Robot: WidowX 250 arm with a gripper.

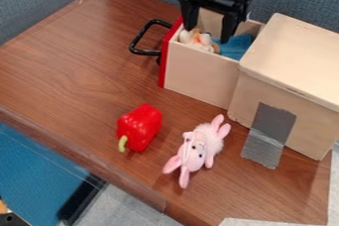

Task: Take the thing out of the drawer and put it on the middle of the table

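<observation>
Stretching out under blue partition walls, the brown wooden table (73, 71) carries a wooden box (298, 61) by its right edge, and its drawer (198, 71) is out! Over that drawer hangs the gripper (209, 32), fingers spread apart, with the small orange-and-white plush toy (200, 41) down inside, below the gap and closer to the finger by the red front. Blue cloth (236, 46) lies beside it. Wooden walls rim the toy; tabletop runs from the black handle (134, 41) to the left edge, while a red pepper (139, 127) and pink bunny (197, 148) lie towards the front edge.
</observation>
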